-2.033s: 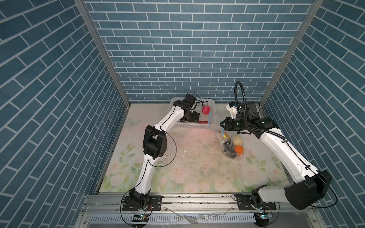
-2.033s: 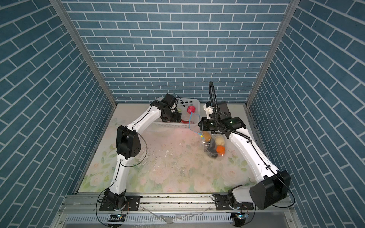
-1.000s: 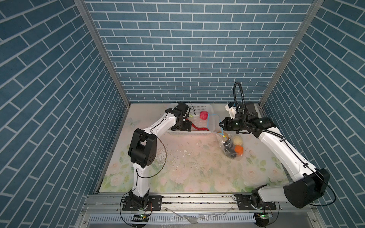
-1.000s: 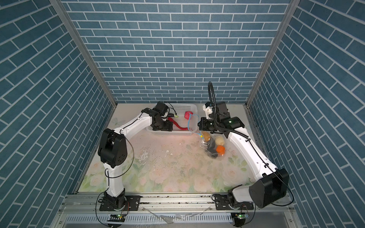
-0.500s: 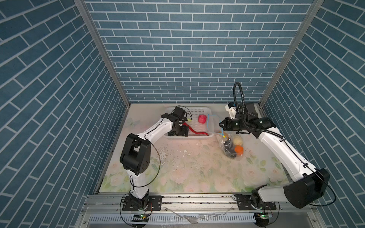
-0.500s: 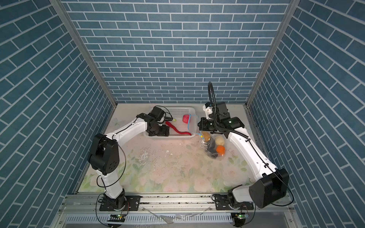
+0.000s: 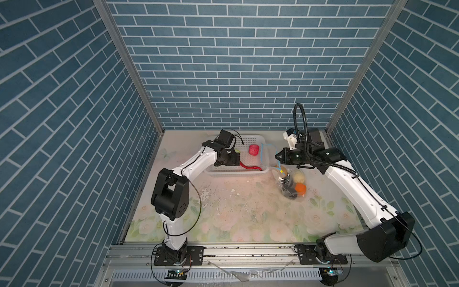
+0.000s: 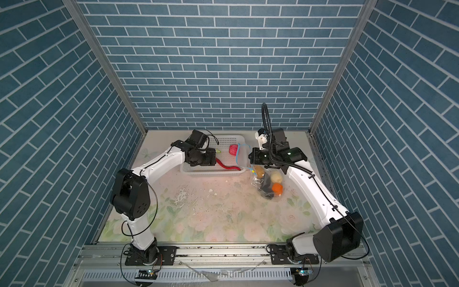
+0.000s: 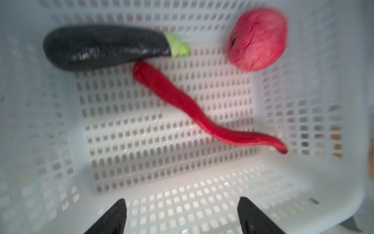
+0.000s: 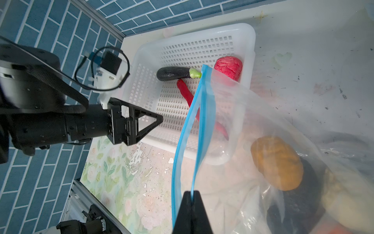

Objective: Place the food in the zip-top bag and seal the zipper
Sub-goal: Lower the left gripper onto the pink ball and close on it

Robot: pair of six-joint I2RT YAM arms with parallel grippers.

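Right tool [image 10: 191,193] pinched on the zipper [image 10: 207,101] of the zip-top bag [image 7: 291,181], right of centre on the table [image 7: 248,211].
Left tool [image 9: 181,199], jaws apart, hangs over the basket [image 9: 202,182] holding a red chilli [image 9: 182,101], centre frame.

White perf. basket [image 7: 231,172], floral table [image 7: 248,211] — brick walls [image 7: 236,74]

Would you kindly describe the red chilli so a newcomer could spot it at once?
Look at the white perforated basket at the back of the table, near the brick wall. Three pieces of food lie inside it. The chilli is the long, thin, wavy bright-red one, unlike the fat black aubergine and the round pink piece beside it.
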